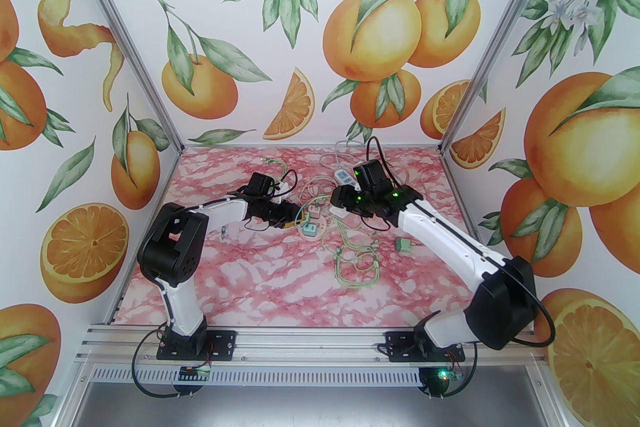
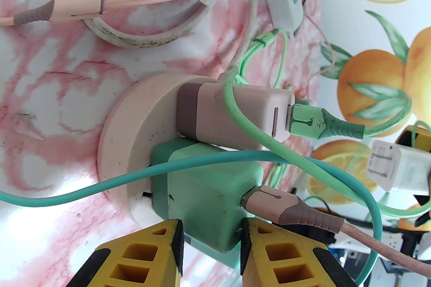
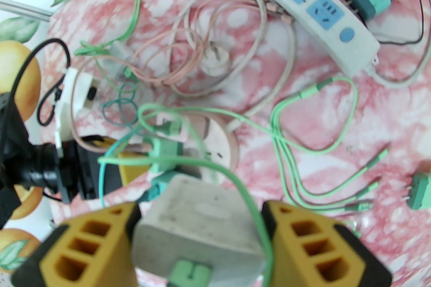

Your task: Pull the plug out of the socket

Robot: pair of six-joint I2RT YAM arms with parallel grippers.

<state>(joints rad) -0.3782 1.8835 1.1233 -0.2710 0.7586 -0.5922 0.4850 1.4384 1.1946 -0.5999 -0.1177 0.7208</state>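
From where I stand, the grip looks made and the pull is what's left. In the left wrist view the round pale-pink socket (image 2: pixel 134 117) lies on the pink-marbled bench (image 2: pixel 50 83) at centre frame. Three plugs are seated in it: a pale-pink cube plug (image 2: pixel 232 110) above, the mint-green cube plug (image 2: pixel 205 188) just below, and a teal one beyond the green. The left pincer (image 2: pixel 210 231) comes in from the bottom edge, its yellow fingers (image 2: pixel 151 255) pressed against either side of the green plug. A teal cable (image 2: pixel 101 184) drapes across that plug, and a pink lead (image 2: pixel 286 208) sits in its outer face. The right pincer (image 3: pixel 200 211), low in its own view, is pinching a white cube charger (image 3: pixel 202 231) clear of the socket. I'd say the next move wants a straight draw away from the socket face. Nothing seems to pin the socket down, so it may lift along with the plug.
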